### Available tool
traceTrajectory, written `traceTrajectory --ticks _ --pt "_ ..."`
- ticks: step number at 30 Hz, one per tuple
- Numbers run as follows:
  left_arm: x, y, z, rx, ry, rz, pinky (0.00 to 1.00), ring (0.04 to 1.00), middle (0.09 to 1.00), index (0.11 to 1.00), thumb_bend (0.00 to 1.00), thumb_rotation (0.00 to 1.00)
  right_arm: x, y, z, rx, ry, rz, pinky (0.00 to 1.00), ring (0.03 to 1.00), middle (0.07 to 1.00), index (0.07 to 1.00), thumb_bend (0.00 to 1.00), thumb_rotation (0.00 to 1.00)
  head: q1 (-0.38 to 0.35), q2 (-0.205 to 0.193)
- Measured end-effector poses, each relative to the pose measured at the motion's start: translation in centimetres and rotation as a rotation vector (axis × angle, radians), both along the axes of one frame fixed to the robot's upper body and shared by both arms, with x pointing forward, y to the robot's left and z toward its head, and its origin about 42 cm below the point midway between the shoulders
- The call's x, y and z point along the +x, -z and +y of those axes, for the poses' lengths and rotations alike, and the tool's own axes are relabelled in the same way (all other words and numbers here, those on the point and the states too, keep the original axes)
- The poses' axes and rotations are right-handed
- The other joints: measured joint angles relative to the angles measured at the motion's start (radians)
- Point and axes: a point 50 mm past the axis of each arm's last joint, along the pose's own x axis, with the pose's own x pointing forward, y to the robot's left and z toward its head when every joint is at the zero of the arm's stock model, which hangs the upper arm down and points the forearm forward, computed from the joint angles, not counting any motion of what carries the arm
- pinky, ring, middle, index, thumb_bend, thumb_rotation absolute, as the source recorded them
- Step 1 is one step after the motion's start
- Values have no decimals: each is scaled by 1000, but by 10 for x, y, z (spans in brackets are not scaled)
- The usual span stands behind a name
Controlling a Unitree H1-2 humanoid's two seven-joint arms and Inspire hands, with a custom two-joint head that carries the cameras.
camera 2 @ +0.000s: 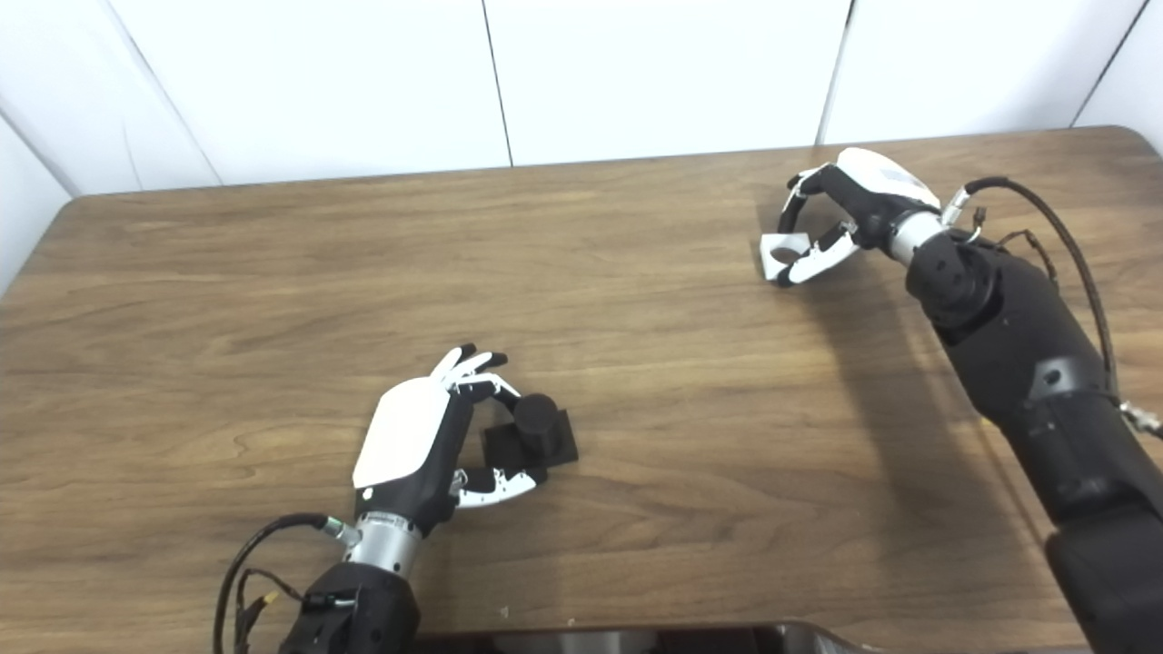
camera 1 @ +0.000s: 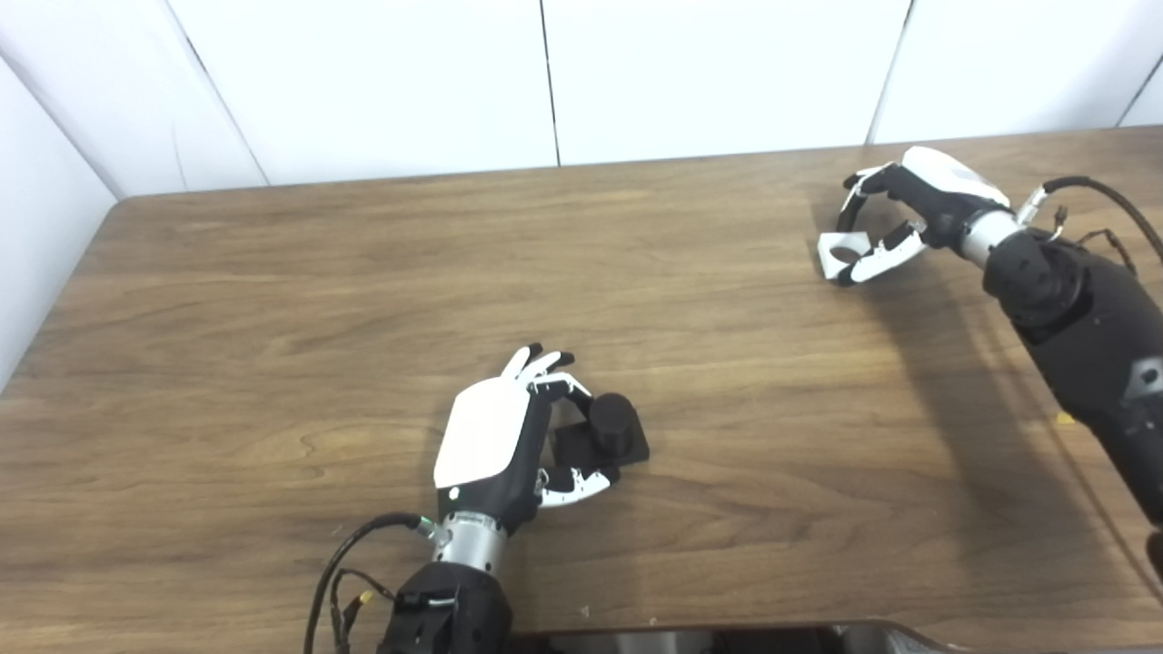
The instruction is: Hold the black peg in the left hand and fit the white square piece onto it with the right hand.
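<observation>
Bare table [camera 1: 709, 300] between robot hands, unobstructed.

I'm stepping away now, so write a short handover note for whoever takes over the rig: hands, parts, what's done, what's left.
Left hand: fingers around the black peg on its square black base, which sits on the wooden table; a firm grip cannot be confirmed.
Right hand: at the far right, fingers closing around the white square piece with a round hole; lift unclear.
Done: both hands at their parts.
Left: bring the parts together and fit the white piece onto the peg.
</observation>
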Motion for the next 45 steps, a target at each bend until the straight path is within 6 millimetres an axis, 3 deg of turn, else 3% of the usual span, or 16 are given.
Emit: traceTrajectory --ticks 8,24,31,45 --pt "0 0 0 0 1 0 826 949 865 488 507 76 -27 -32 25 21 -125 -86 882 937 870 490 526 146 3 2" --pt "3 2 -4 -5 -4 -5 786 949 869 489 506 79 -83 -81 99 0 -404 -96 857 953 878 489 526 144 2 -3" --pt "3 2 -7 -4 -1 -1 796 952 869 490 505 81 -110 -86 120 -15 -492 -82 866 969 888 489 526 145 3 -2" --pt "3 2 -10 1 -4 -6 802 956 870 489 506 80 -122 -82 139 -34 -568 -51 862 969 891 489 526 145 6 3"
